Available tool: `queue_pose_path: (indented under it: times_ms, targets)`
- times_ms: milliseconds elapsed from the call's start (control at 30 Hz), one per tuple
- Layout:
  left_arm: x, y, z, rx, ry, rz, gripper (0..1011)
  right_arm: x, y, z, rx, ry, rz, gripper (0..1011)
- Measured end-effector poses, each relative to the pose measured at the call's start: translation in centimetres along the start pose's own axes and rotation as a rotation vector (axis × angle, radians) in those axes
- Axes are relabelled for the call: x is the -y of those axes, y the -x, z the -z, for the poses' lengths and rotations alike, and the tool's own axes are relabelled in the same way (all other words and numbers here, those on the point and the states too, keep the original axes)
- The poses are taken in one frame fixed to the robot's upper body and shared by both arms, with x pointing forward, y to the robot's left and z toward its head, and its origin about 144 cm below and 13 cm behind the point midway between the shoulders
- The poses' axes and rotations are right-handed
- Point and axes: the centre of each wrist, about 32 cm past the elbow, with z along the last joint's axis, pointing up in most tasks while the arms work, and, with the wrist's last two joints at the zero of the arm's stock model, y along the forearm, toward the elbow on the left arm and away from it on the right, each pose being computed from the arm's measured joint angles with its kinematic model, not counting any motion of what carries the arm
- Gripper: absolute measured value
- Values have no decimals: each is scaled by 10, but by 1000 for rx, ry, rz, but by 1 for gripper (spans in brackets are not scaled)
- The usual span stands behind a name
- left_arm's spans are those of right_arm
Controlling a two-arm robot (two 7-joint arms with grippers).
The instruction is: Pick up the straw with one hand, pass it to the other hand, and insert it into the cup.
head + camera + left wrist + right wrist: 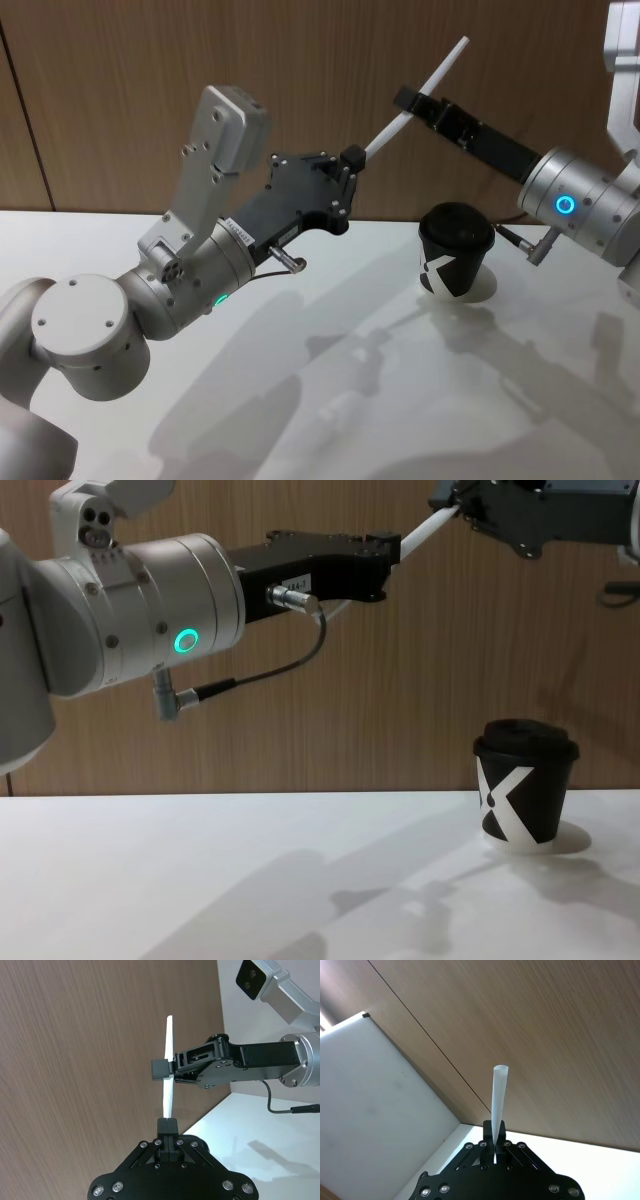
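The white straw [440,68] is held in the air, slanting up to the right in front of the wood wall. My left gripper [354,158] is shut on its lower end, as the left wrist view shows [167,1124]. My right gripper [405,100] is shut on the straw partway up; in the left wrist view its fingers [161,1068] clamp the straw [169,1040] from both sides. The straw [498,1090] rises from between the right fingers in the right wrist view. The black cup [455,255] with the white X stands lidded on the table, below the right gripper [455,505].
The white table [300,350] spreads out in front of the cup [525,790]. A brown wood wall [400,680] stands right behind it. A cable [250,680] dangles from the left arm.
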Motion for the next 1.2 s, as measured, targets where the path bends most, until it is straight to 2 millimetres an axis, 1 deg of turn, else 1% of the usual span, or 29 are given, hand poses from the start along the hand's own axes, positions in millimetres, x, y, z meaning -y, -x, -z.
queue_pose_path:
  times_ms: [200, 267, 367, 400, 433, 467, 533, 567, 600, 700, 800, 900, 967, 1000, 1067, 1100, 1133, 1200]
  targets:
    - [0, 0, 0, 0, 0, 0, 3, 0, 0, 0, 0, 0, 1, 8]
    - [0, 0, 0, 1, 0, 0, 36, 0, 0, 0, 0, -1, 2, 7]
    - [0, 0, 0, 1, 0, 0, 130, 0, 0, 0, 0, -1, 2, 7]
    - [0, 0, 0, 1, 0, 0, 130, 0, 0, 0, 0, -1, 2, 7]
    - [0, 0, 0, 1, 0, 0, 167, 0, 0, 0, 0, -1, 2, 7]
    - [0, 0, 0, 1, 0, 0, 180, 0, 0, 0, 0, -1, 2, 7]
    - [0, 0, 0, 1, 0, 0, 257, 0, 0, 0, 0, -1, 2, 7]
    - [0, 0, 0, 0, 0, 0, 275, 0, 0, 0, 0, -1, 2, 7]
    - [0, 0, 0, 0, 0, 0, 335, 0, 0, 0, 0, -1, 2, 7]
    - [0, 0, 0, 0, 0, 0, 399, 0, 0, 0, 0, -1, 2, 7]
    - [0, 0, 0, 0, 0, 0, 518, 0, 0, 0, 3, -1, 2, 7]
    - [0, 0, 0, 0, 0, 0, 601, 0, 0, 0, 17, -1, 2, 7]
    - [0, 0, 0, 0, 0, 0, 660, 0, -1, -1, 37, 1, 1, 7]
    - [0, 0, 0, 0, 0, 0, 719, 0, -1, -1, 51, 2, 0, 7]
    - [0, 0, 0, 0, 0, 0, 761, 0, -1, -1, 69, 3, -1, 7]
    - [0, 0, 0, 0, 0, 0, 819, 0, -1, -1, 88, 7, 0, 7]
    - [0, 0, 0, 0, 0, 0, 830, 0, -1, -1, 88, 7, 0, 7]
    - [0, 0, 0, 0, 0, 0, 890, 0, -2, -2, 120, 8, -1, 8]
